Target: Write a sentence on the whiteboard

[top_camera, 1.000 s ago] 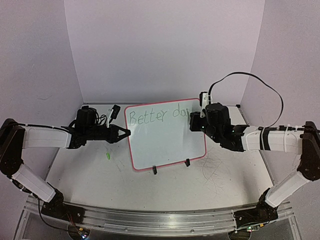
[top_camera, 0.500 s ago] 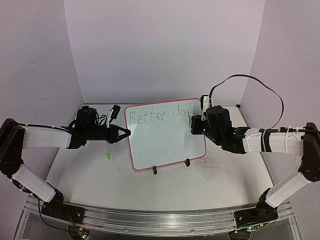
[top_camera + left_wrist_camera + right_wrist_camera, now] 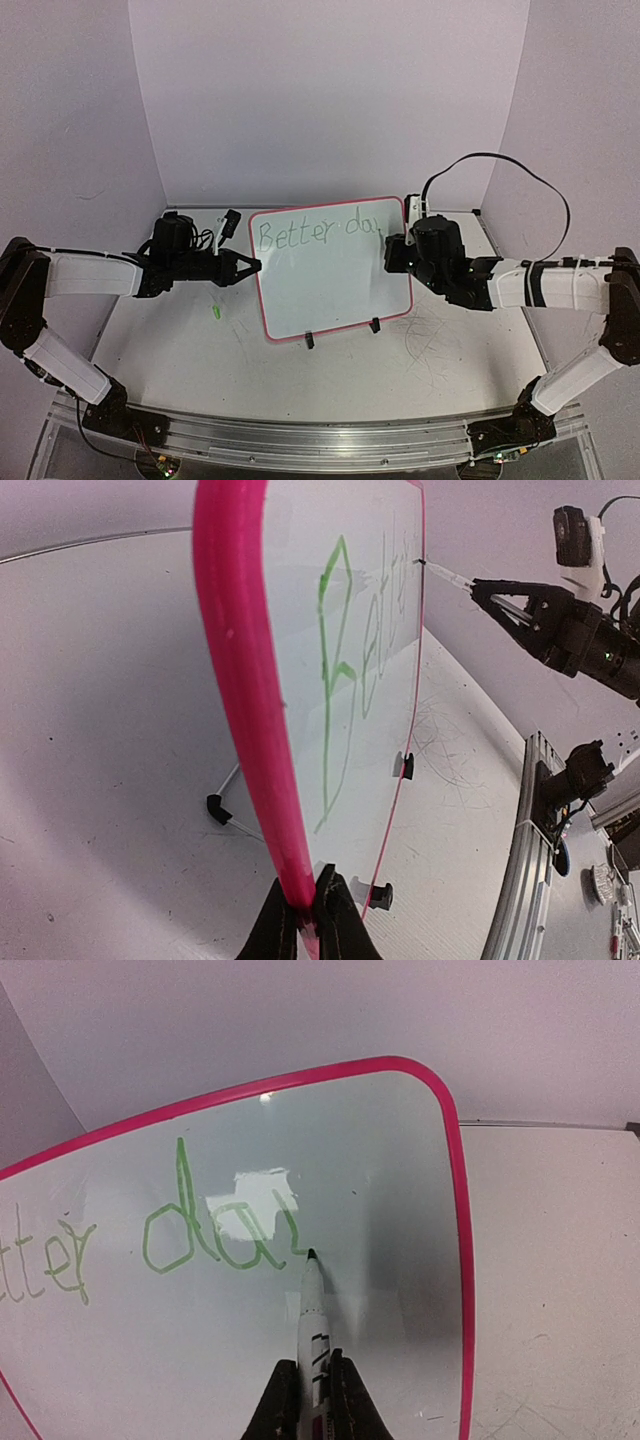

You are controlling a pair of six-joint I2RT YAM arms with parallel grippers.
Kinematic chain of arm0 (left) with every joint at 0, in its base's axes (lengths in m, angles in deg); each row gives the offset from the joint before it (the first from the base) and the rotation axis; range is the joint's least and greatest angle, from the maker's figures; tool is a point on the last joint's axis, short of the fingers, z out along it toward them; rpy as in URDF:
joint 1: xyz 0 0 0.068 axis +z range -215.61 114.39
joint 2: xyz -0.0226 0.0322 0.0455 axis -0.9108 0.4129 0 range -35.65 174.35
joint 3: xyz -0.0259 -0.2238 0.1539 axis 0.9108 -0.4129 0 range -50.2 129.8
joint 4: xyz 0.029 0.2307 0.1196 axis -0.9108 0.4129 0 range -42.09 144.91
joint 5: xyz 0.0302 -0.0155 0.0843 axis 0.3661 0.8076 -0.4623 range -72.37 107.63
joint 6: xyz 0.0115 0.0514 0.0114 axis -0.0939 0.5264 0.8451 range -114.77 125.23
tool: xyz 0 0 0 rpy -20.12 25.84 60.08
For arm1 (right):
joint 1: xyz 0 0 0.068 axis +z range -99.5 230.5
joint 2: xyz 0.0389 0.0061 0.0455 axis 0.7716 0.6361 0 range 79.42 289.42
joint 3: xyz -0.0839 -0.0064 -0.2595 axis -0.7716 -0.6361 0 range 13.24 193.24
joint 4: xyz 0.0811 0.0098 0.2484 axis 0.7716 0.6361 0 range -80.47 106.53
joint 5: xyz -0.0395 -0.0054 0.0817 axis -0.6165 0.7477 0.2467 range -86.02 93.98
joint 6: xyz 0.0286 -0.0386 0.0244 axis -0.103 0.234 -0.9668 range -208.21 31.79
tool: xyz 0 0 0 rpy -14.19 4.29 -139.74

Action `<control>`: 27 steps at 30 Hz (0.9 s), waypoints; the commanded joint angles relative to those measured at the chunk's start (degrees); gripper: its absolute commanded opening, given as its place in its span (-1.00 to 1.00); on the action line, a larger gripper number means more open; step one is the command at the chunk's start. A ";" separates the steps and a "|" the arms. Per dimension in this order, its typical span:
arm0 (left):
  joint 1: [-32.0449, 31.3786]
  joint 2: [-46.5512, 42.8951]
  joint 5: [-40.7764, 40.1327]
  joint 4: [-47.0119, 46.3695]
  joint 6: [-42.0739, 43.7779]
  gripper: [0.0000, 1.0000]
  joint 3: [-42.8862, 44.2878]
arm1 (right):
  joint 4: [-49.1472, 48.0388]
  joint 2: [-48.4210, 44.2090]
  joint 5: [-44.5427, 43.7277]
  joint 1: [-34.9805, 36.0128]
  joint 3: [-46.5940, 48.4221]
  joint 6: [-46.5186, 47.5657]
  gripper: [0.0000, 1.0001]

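Small glossy white rectangular whiteboard with pink-red rim [image 3: 335,290]: upright at the counter's [image 3: 440,375] centre. Left jaws clamped shut on its rim at 9 o'clock. Right jaws closed around slim white marker [image 3: 313,1315], tip touching board at 2 o'clock. Thin green handwriting "Better da" [image 3: 318,232] along 12 o'clock edge.

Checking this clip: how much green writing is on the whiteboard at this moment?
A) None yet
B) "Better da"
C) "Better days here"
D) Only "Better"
B: the green writing on the whiteboard reads "Better da", and the tip of the marker in the right claw sits at the end of the next letter's first stroke.
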 commanded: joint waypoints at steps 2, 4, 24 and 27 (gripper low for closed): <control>-0.69 0.41 -5.04 2.23 3.67 -1.00 2.01 | 0.36 -0.72 -4.68 0.07 1.17 0.33 -1.00; -0.71 0.42 -5.03 2.27 3.69 -1.00 1.99 | 0.03 -0.12 -5.00 0.05 1.94 0.83 -1.00; -0.78 0.11 -5.46 2.44 3.94 -1.00 1.68 | -2.91 4.53 -3.67 -1.60 6.79 3.82 -1.00; -0.79 0.06 -5.55 2.48 4.02 -1.00 1.63 | -2.39 3.69 -2.90 -1.55 5.63 3.26 -1.00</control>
